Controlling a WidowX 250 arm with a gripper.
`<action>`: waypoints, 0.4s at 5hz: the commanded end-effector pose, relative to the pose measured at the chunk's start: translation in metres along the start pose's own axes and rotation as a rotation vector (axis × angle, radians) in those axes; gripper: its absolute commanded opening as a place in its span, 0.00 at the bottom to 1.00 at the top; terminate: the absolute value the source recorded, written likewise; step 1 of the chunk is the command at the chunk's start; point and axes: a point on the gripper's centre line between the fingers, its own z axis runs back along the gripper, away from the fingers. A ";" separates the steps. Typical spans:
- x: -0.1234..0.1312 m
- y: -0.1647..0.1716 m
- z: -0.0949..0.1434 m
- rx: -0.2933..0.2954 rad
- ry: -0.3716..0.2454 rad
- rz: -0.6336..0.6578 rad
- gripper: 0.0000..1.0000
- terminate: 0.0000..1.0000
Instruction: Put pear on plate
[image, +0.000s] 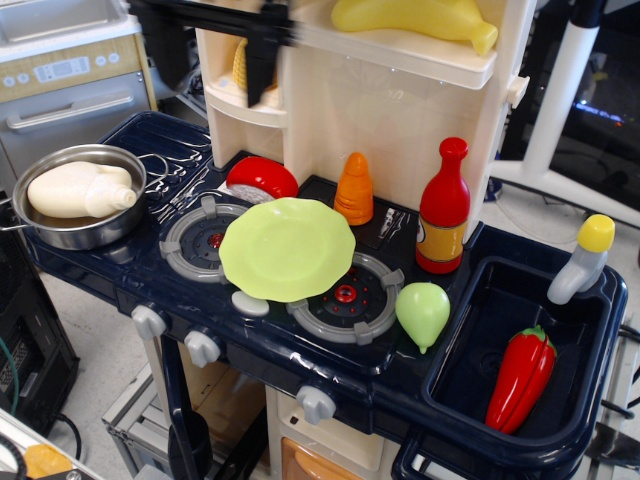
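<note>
Claw (215, 45): a dark, motion-blurred shape high at the upper left, in front of the cream shelf unit and partly covering the yellow corn cob (240, 62) on its lower shelf. Two dark prongs hang down with a visible gap between them, so the jaws appear spread rather than closed, though the blur keeps this from being certain; nothing is held between them. The claw is well apart from both task objects and well above the worktop (120, 135).

Pear (423, 313): light green, teardrop-shaped, tip pointing down toward the front edge. It rests on the dark blue worktop just beside the right-hand burner (350, 300), between that burner and the sink basin (470, 385). It is untouched.

Plate (287, 248): light yellow-green with a scalloped rim, lying across the two burners at the centre of the stove. Its surface is bare. The pear lies near its right side but clear of it.

Surroundings: an orange ridged cone (354, 189) and a red bottle (443, 208) stand behind the plate and pear; a red-and-white round piece (260, 178) sits behind the left burner; a steel pan (75, 195) holding a cream bottle (80, 189) is at far left; a red pepper (521, 377) lies in the sink basin.

Progress: judged from this layout, no part of the task is complete. Approach to the pear, grasp, lift, carry to the plate and release all remain.
</note>
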 end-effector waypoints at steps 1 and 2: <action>-0.010 -0.083 0.001 0.066 -0.106 0.103 1.00 0.00; -0.015 -0.113 -0.025 0.023 -0.118 0.195 1.00 0.00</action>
